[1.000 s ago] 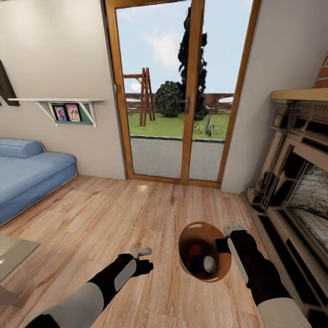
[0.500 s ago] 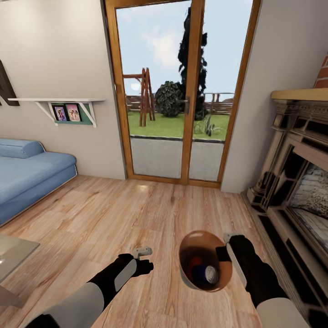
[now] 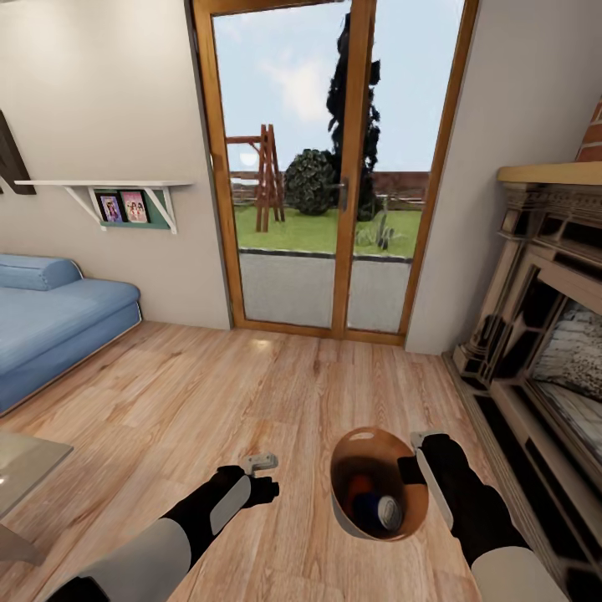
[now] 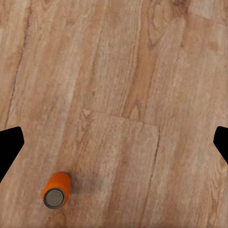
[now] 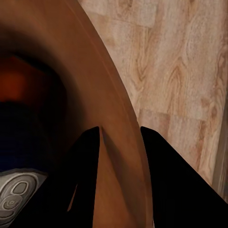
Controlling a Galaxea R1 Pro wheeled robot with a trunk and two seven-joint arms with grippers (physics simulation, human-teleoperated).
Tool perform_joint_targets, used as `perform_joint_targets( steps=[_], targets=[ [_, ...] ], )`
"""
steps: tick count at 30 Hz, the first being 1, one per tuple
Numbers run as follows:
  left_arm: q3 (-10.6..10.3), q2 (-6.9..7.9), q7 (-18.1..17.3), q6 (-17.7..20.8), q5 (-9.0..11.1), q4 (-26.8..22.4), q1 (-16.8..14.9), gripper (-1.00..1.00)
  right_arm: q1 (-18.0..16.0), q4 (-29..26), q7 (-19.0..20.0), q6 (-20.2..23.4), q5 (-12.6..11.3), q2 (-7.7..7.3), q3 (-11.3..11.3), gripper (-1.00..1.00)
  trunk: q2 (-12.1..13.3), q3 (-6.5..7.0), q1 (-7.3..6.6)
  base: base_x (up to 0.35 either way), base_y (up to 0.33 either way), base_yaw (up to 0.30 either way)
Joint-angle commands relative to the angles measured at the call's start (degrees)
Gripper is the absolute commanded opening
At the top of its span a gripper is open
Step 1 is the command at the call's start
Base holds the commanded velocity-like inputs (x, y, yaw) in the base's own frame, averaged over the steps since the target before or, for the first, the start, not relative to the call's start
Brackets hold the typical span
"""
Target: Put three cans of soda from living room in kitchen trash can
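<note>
Nearest to the robot, the right end effector [image 3: 411, 456] pinches the rim of the tash can [image 3: 378, 443], which hangs above the plank floor [image 3: 276, 393]. The head view shows the bucket's glossy brown inside, with a blue can [image 3: 376, 510] lying at the bottom, its silvery top turned up, and a reddish can [image 3: 359, 486] just beside it, deeper in shadow. The right wrist view brings the grip close: one dark finger [image 5: 85, 180] sits inside the brown wall [image 5: 114, 142] and the other outside it, the rim clamped between them. In that same view the silvery can top [image 5: 16, 194] peeks from the bucket's depth, under a dim reddish glow [image 5: 19, 85].

To the left of the tash can, well apart from it, the left end effector [image 3: 261, 461] hovers over the floor holding nothing. The left wrist view shows its two dark fingertips [image 4: 9, 147] spread wide at the frame's edges. Between them, on the boards below, an orange can [image 4: 56, 190] stands upright with its grey top facing the camera. The head view gives no glimpse of this can.

Farther from the tash can, a blue sofa [image 3: 58, 313] lines the left wall, and the corner of a glass-topped tabletop [image 3: 25, 464] shows near it. On the right stands the carved fireplace [image 3: 543, 334]. Beyond the bucket, wood-framed glass doors [image 3: 334, 167] look out on grass and a tree. A white shelf [image 3: 109, 188] with small pictures hangs left of the doors.
</note>
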Motion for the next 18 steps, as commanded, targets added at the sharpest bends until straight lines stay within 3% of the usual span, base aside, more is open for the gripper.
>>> perform_joint_targets(
  steps=[1,7,11,13,18],
  targets=[
    [0.0,0.00,0.0,0.0,0.0,0.0,0.0,1.00,0.0,0.0,0.3,0.0,-1.0,0.01,0.0,-1.00,0.0,0.01,0.00,0.000,0.000,0.000],
    [0.0,0.00,0.0,0.0,-0.1,0.0,0.0,1.00,0.0,0.2,0.1,0.0,-0.9,0.04,0.1,-1.00,0.0,0.01,0.00,0.000,0.000,0.000],
    [0.0,-0.08,0.1,0.0,-0.1,0.0,0.0,1.00,0.1,5.5,0.0,0.0,-1.0,-0.17,0.0,-1.00,0.0,0.01,0.00,0.000,0.000,0.000],
    [0.0,-0.23,0.1,-0.1,-0.1,0.0,0.0,1.00,0.0,12.5,0.1,-5.2,-0.9,-0.34,-0.3,-1.00,0.0,0.01,0.00,0.000,0.000,0.000],
    [0.0,-0.32,0.1,-0.1,-0.1,0.0,0.0,1.00,-0.2,17.6,0.0,-10.4,-0.9,-0.25,-0.3,-1.00,0.0,0.01,0.00,0.000,0.000,0.000]
  ],
)
